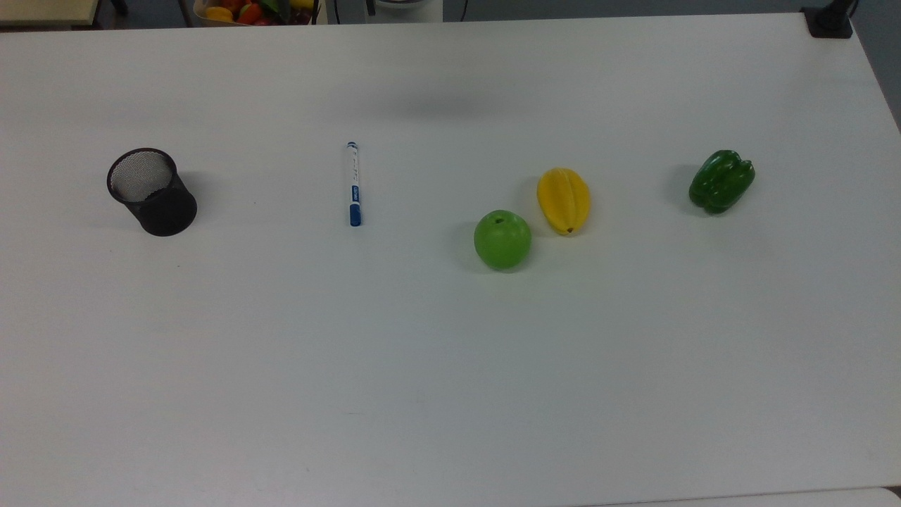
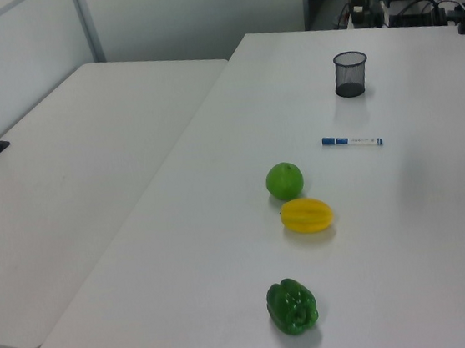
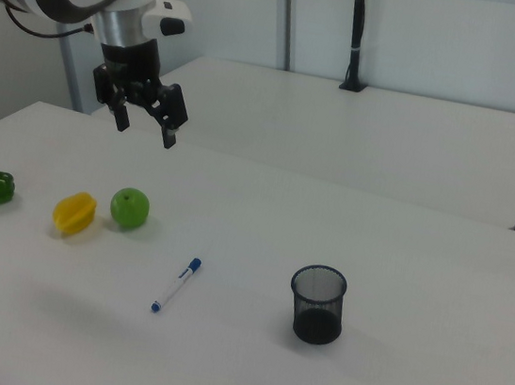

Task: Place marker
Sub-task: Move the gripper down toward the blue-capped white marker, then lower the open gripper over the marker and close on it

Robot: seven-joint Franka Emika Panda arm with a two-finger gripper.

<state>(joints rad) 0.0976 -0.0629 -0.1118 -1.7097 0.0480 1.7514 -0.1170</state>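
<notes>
Lying flat on the white table (image 1: 450, 366), the marker (image 1: 353, 184), alone and untouched, between the mesh cup (image 1: 151, 191) toward the top view's left and the apple (image 1: 502, 239) toward the top view's right, well apart from both. Pointing its blue cap toward the bottom of the top view and its small blue tip toward the top. In the left view, lying crosswise, the marker (image 2: 352, 141), nearer than the cup (image 2: 350, 74) and farther than the apple (image 2: 285, 181). In the right view, lying slantwise, the marker (image 3: 176, 284), cap end up and to the right view's right, with the cup (image 3: 317, 304) standing upright to the right view's right. Sitting just beside the apple, the yellow fruit (image 1: 563, 200), almost touching it in the left view. Resting farther toward the top view's right, the pepper (image 1: 721, 181), well apart from the rest. Hanging high above the table in the right view, the gripper (image 3: 147, 128), fingers spread apart and holding nothing, pointing downward, up and to the right view's left of the marker and above the apple (image 3: 129, 208). Showing at the top view's upper edge, a bin of coloured fruit (image 1: 253, 10) beyond the table.
</notes>
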